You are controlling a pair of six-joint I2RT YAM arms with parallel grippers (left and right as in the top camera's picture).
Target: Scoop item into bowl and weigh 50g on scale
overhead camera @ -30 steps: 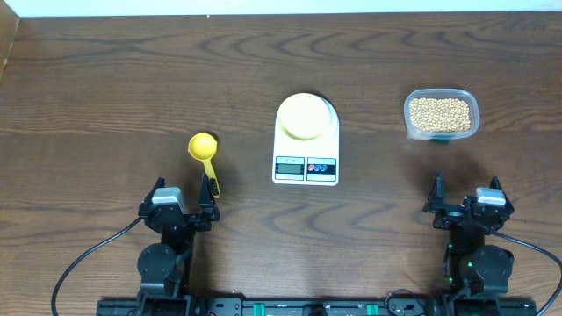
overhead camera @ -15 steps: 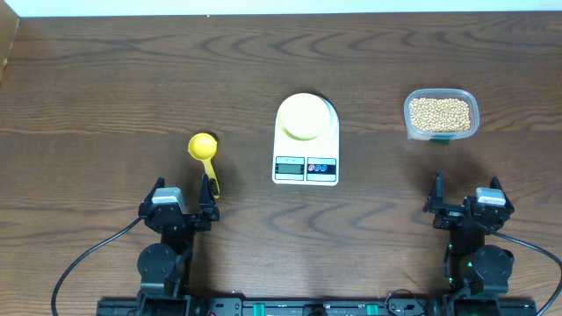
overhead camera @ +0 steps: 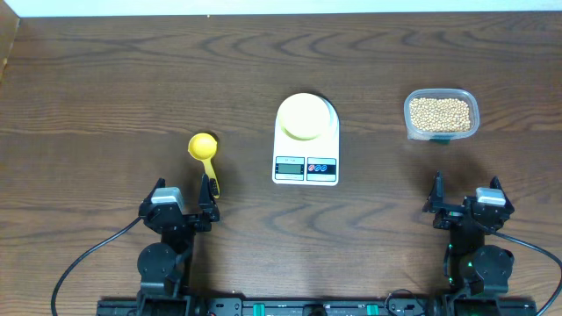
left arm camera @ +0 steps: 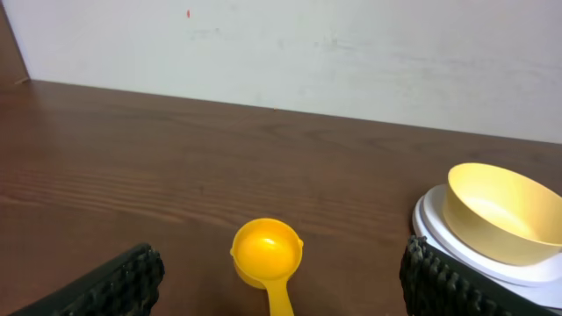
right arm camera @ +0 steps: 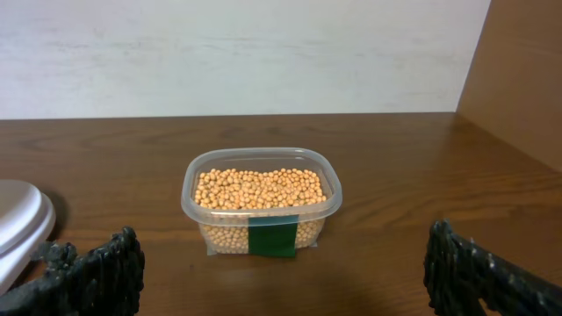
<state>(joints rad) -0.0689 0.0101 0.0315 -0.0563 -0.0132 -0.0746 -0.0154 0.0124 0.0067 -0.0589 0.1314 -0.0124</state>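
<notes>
Left gripper point(overhead camera: 183, 197) sits with its jaws spread wide and empty on the near left of the scale point(overhead camera: 306, 165), while the right gripper point(overhead camera: 465, 198), equally wide and holding nothing, hangs on the scale's near right. On the scale's platform, toward its far end, stands the pale-yellow bowl point(overhead camera: 305, 116), which looks empty from above; the display on the scale's front edge is too small to read. Left of the scale lies the yellow scoop point(overhead camera: 204, 147), cup away from you and handle running back toward the left gripper. Its tip is well below the fingers, so they do not touch. Right of the scale and a little beyond it stands the clear container point(overhead camera: 475, 112), with the beans point(overhead camera: 440, 111) filling it close to the rim. Nothing is in the bowl, so the job looks to be at its start, and the scoop is likely your first pick. Take the handle across its width, near the tip and low to the surface point(overhead camera: 105, 88). Centre it between the fingers first, since a thin plastic handle may skate or twist if only one finger meets it. Keep the cup level once it lifts. You will have to carry it past the scale to reach the beans, so pass well clear of the bowl; a knock there could shift it and upset the reading.
</notes>
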